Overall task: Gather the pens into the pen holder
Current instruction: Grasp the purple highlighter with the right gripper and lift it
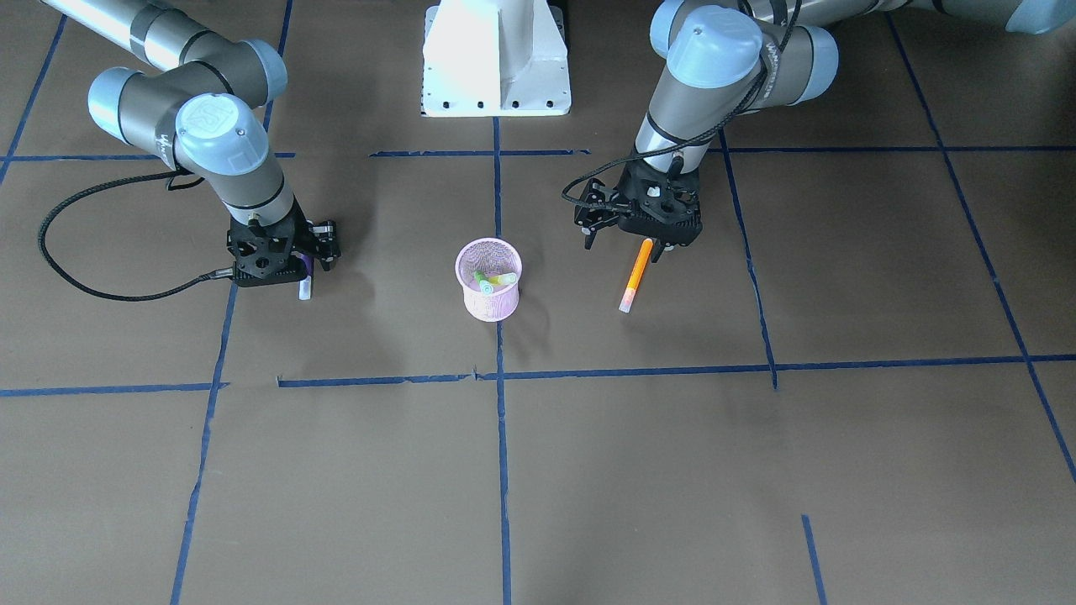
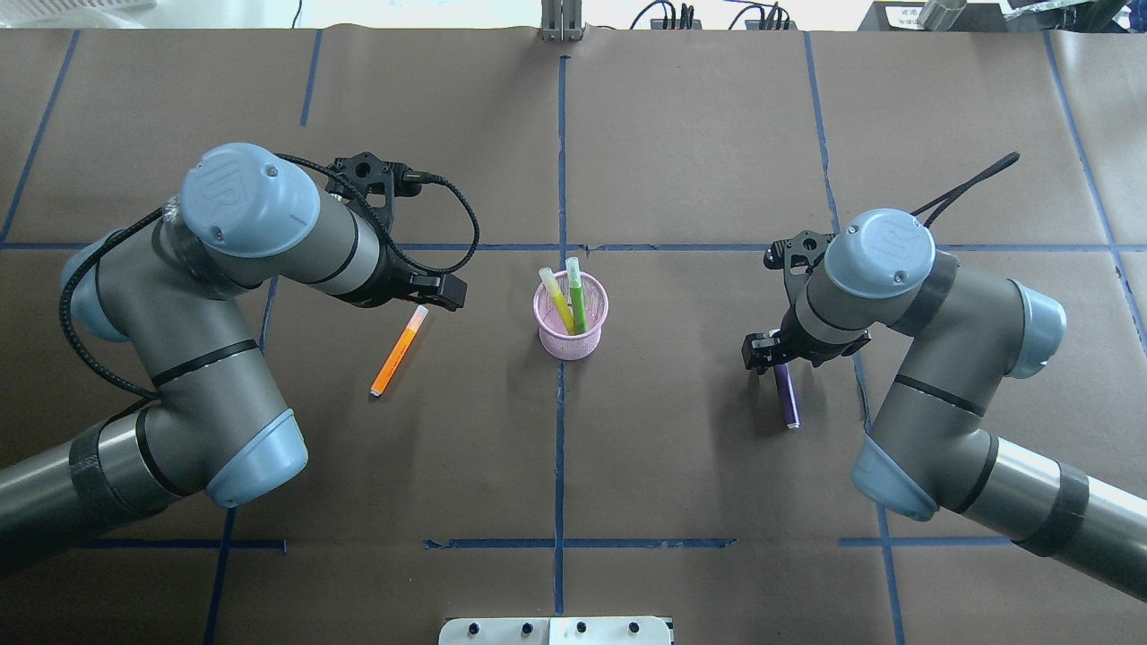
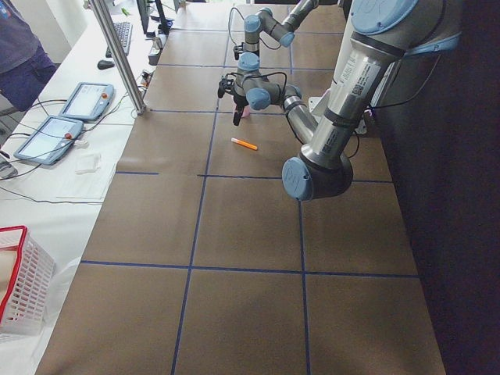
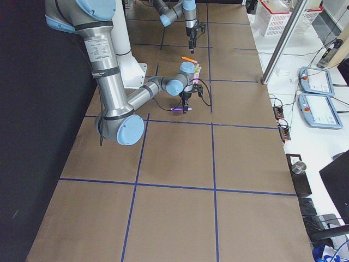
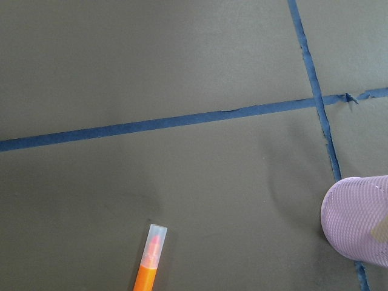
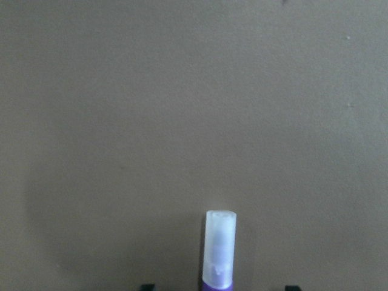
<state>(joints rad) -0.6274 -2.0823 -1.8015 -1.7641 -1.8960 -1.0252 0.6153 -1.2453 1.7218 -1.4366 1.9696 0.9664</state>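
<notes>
Judging by their slim plastic barrels, the pens are expected to be light, stiff and slightly slippery, best pinched mid-barrel rather than at the pale cap. The purple pen (image 6: pixel 219 248) is seen flat on the table between the wide-parted, untouching jaws of the right gripper (image 1: pixel 304 267). The orange pen (image 2: pixel 399 351) is left lying near the left gripper (image 1: pixel 651 239), which is wide open. The yellow pen (image 2: pixel 557 300) and green pen (image 2: pixel 576 296) are held leaning in the pink mesh pen holder (image 2: pixel 560 345).
</notes>
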